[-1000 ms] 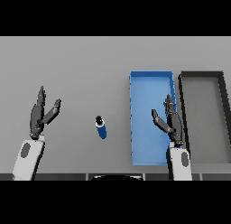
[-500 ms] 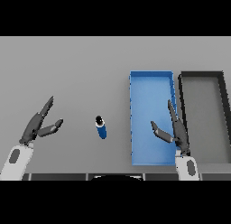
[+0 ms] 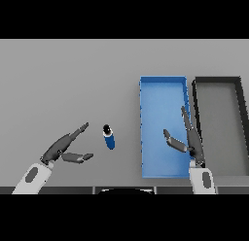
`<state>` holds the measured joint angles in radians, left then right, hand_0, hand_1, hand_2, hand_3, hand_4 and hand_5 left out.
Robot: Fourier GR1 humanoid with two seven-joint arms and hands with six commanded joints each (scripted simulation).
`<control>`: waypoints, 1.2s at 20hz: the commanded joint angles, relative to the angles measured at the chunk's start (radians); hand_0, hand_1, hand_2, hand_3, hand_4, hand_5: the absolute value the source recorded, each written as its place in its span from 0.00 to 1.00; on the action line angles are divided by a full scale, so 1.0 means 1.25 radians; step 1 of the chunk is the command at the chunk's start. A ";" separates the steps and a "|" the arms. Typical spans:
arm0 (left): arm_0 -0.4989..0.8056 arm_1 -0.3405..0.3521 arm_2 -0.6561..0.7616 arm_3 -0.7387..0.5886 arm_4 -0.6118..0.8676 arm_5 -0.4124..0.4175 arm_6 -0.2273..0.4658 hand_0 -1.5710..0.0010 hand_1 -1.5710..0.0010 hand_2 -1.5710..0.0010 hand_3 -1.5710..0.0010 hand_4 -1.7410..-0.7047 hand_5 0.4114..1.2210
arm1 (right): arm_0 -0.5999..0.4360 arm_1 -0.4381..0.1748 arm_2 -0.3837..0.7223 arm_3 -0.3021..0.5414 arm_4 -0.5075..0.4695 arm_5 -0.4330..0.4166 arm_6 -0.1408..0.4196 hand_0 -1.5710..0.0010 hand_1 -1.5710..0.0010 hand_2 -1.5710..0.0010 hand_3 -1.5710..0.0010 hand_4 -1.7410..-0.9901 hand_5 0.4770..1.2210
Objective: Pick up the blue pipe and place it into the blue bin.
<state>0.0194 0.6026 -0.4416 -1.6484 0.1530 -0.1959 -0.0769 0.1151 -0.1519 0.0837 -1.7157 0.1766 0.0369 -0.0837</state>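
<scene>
One view only, from the head. Blue pipe (image 3: 109,137) stands upright on the grey table (image 3: 68,79), left of the blue bin (image 3: 163,84) and clear of it; a dark bin (image 3: 216,80) sits just right of the blue one. Left hand (image 3: 64,148) is near the pipe's left side, not touching, fingers straight and thumb spread. Right hand (image 3: 187,140) hangs over the blue bin, fingers relaxed, holding nothing. Reach step, likely: left hand should close the gap, straddle the pipe mid-body, then curl evenly so it doesn't tip.
</scene>
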 commanded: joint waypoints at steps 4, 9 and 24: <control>-0.019 -0.057 -0.043 0.015 -0.031 0.004 0.006 1.00 1.00 1.00 1.00 0.57 0.05 | 0.004 0.006 0.008 0.004 0.003 0.004 -0.013 1.00 1.00 1.00 1.00 0.70 0.20; -0.069 -0.152 -0.071 0.085 -0.066 0.031 -0.007 1.00 1.00 1.00 1.00 0.57 0.06 | 0.014 0.006 0.004 -0.011 0.003 -0.001 0.006 1.00 1.00 1.00 1.00 0.72 0.19; -0.154 -0.317 -0.082 0.233 -0.063 0.047 -0.048 0.99 0.90 0.80 0.82 0.48 0.25 | 0.027 -0.004 -0.004 -0.009 -0.002 0.005 -0.033 1.00 1.00 1.00 1.00 0.70 0.24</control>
<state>-0.1725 0.2060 -0.5445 -1.3569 0.0740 -0.1373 -0.1386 0.1494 -0.1571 0.0788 -1.7266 0.1745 0.0434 -0.1259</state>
